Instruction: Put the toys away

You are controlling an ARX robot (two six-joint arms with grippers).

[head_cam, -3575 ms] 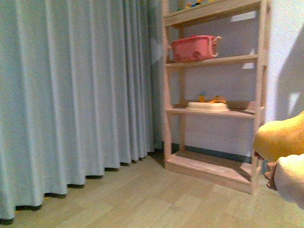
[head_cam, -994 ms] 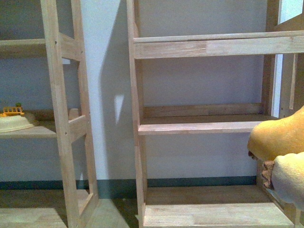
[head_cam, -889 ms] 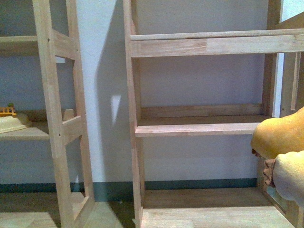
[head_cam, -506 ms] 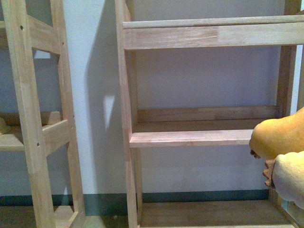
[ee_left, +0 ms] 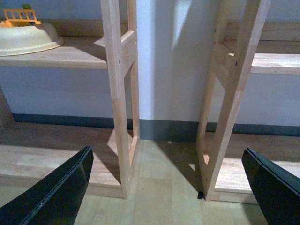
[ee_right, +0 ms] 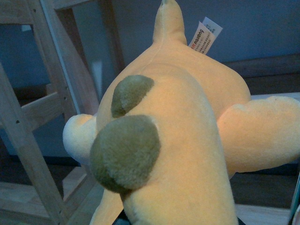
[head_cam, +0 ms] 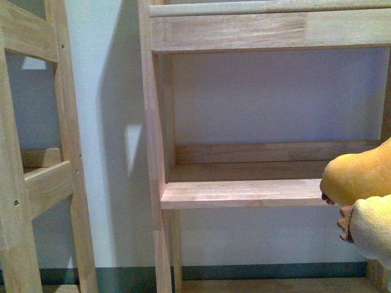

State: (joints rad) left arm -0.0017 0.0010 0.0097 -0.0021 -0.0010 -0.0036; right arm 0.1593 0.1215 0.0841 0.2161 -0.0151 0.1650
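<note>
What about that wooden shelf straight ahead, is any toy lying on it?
No, the shelf board looks bare in the front view as far as it shows, and the plush toy hangs in the air at the picture's right edge.

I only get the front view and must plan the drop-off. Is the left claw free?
Observer: Yes. The left claw is open, with nothing between its fingers.
Operator: Is anything on the neighbouring rack? I see only its edge.
Observer: A cream bowl sits on its shelf, and an orange piece shows above the bowl.
Operator: And the plush? I only see a corner of it.
Observer: The plush fills the right wrist view. It has two olive bumps and a white tag near its pointed end.
</note>
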